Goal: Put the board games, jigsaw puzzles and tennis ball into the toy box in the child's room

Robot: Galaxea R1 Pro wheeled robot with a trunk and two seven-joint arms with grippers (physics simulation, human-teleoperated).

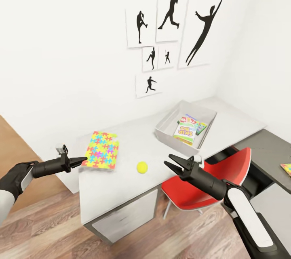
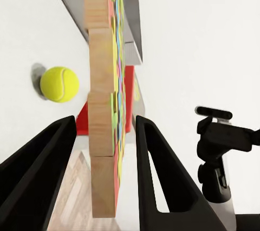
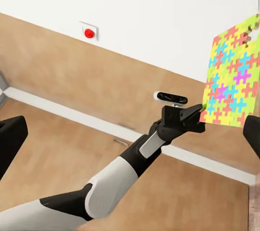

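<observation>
Jigsaw puzzle point(image 1: 101, 150) lifted at table point(image 1: 133, 186) edge, pinched in left gripper point(image 1: 79, 160). Right gripper point(image 1: 173, 163) spread wide, empty. Next: carry toward toy box point(image 1: 165, 123) at two o'clock; tennis ball point(image 1: 142, 167) pending.

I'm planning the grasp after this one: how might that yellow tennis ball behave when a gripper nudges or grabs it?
The tennis ball is round and rests loose on the flat table, so a nudge would likely roll it. It lies near the front edge and could drop. Its curved surface may squirt from the right gripper.
</observation>
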